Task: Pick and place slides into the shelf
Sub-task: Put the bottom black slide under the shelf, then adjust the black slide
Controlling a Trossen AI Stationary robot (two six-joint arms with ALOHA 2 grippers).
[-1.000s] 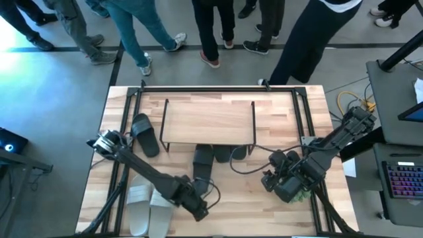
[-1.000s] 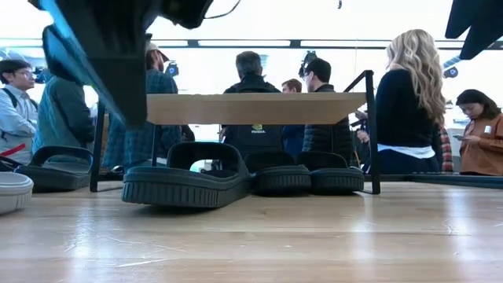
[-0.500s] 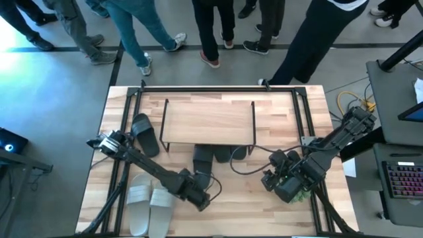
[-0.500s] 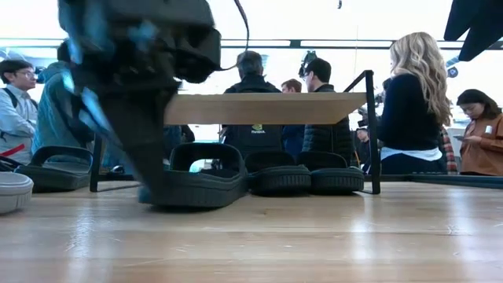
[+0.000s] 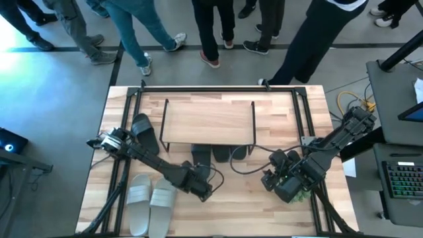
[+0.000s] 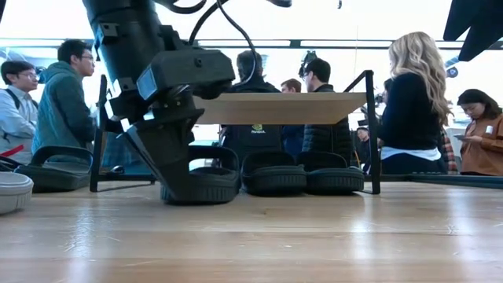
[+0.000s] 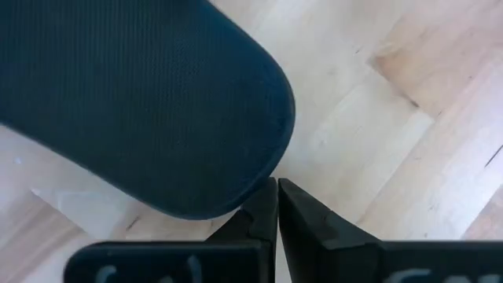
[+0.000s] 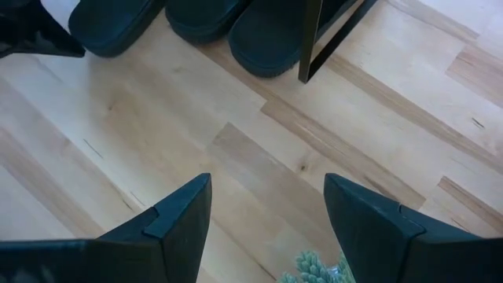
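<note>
Slides under the shelf: You have 3 black slides lined up beneath the shelf (image 5: 208, 119) at centre frame of the high view; in the low view the left one (image 6: 200, 182), the middle one (image 6: 273, 177) and the right one (image 6: 335, 177) sit side by side.
Slides left: 1 black slide (image 5: 145, 134) lies left of the shelf, outside it; 2 pale slides (image 5: 151, 203) wait at lower left.
Left gripper: Your left gripper (image 5: 203, 190), pincer pressed shut and holding nothing, sits against the heel of the left slide, apparently nudging it in.
Right gripper: The right gripper (image 8: 267, 208) waits at lower right, fingers partly open, empty.
Progress: By this count, about half done.
</note>
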